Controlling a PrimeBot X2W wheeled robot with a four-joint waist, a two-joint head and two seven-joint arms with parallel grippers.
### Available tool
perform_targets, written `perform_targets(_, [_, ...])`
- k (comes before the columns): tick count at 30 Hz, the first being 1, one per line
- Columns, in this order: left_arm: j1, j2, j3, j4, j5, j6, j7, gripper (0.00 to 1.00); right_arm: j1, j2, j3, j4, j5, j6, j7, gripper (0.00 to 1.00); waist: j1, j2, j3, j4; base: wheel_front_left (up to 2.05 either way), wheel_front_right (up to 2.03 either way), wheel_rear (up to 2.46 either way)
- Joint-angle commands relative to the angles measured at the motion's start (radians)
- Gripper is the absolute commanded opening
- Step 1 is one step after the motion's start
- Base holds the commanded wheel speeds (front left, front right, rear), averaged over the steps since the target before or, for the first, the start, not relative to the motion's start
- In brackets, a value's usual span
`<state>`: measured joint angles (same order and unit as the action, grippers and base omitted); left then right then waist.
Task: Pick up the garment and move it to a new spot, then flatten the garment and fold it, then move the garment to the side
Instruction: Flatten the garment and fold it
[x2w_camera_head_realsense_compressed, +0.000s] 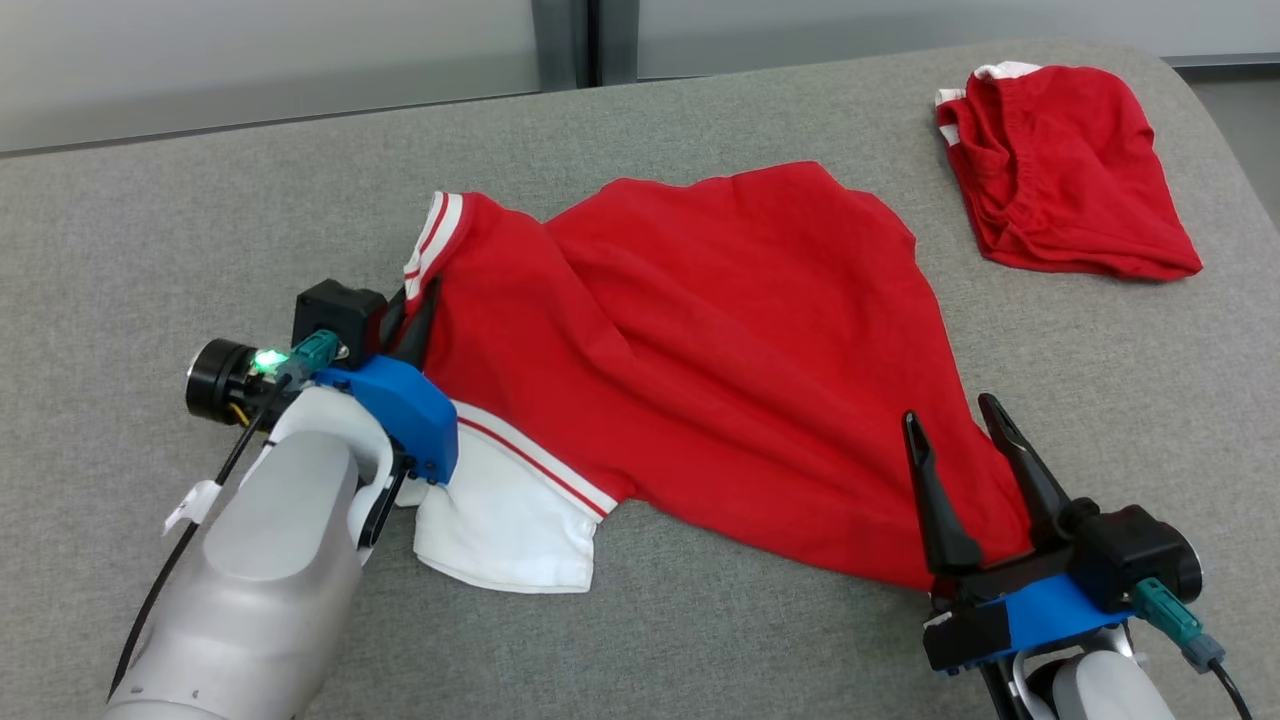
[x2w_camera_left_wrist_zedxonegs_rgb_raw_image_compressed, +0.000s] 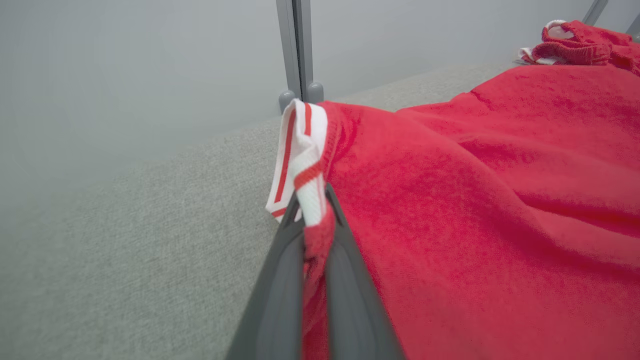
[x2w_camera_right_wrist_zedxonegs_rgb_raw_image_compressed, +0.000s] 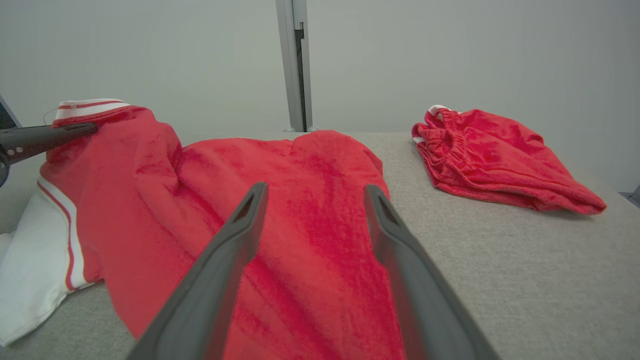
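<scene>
Grey woven cloth covers the padded top (x2w_camera_head_realsense_compressed: 150, 230) that carries everything. Across its middle sprawls the red garment (x2w_camera_head_realsense_compressed: 720, 350), rumpled and twisted, its white panel (x2w_camera_head_realsense_compressed: 510, 520) towards the near edge on the left and its red tail running to the near edge on the right. A second red piece (x2w_camera_head_realsense_compressed: 1065, 170) lies bunched at the far right corner, well apart from the garment.

The left gripper (x2w_camera_head_realsense_compressed: 415, 305) sits at the garment's left side. Its two fingers are pressed together on the red cloth just below the white-and-red striped trim (x2w_camera_left_wrist_zedxonegs_rgb_raw_image_compressed: 300, 155), and a fold of fabric is pinched between them.

The right gripper (x2w_camera_head_realsense_compressed: 950, 410) is over the garment's near right end with its fingers spread wide and nothing between them; whether they touch the cloth cannot be told.
</scene>
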<state>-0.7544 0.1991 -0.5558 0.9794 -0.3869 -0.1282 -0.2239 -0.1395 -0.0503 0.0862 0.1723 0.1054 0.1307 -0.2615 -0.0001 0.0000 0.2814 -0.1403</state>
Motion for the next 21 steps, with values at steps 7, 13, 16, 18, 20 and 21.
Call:
perform_targets(7, [-0.043,-0.024,0.008,0.001,0.026,0.025,-0.041,0.50,-0.006,-0.001,0.001,-0.003,-0.005,0.000,-0.005,1.00,0.0001,0.0000,-0.006,0.000,0.00,0.00,0.00])
perform_targets(13, [0.019,0.003,0.059,-0.097,0.041,0.055,-0.042,1.00,0.015,-0.001,-0.002,0.010,0.007,0.000,-0.005,1.00,0.0001,0.0000,-0.024,0.017,0.00,0.00,0.00])
perform_targets(16, [0.059,0.017,0.095,-0.156,0.040,0.066,-0.042,1.00,0.027,-0.001,-0.006,0.012,0.012,0.000,-0.005,1.00,0.0001,0.0000,-0.037,0.025,0.00,0.00,0.00])
perform_targets(18, [0.139,0.034,0.148,-0.261,0.049,0.076,-0.042,1.00,0.039,-0.001,-0.011,0.011,0.017,0.000,-0.005,1.00,0.0001,0.0000,-0.056,0.035,0.00,0.00,0.00])
perform_targets(20, [0.197,0.045,0.188,-0.336,0.057,0.085,-0.042,1.00,0.048,-0.001,-0.014,0.010,0.022,0.000,-0.005,1.00,0.0001,0.0000,-0.068,0.043,0.00,0.00,0.00])
perform_targets(21, [0.229,0.048,0.211,-0.373,0.063,0.090,-0.042,1.00,0.050,-0.001,-0.016,0.009,0.024,0.000,-0.005,1.00,0.0001,0.0000,-0.074,0.046,0.00,0.00,0.00])
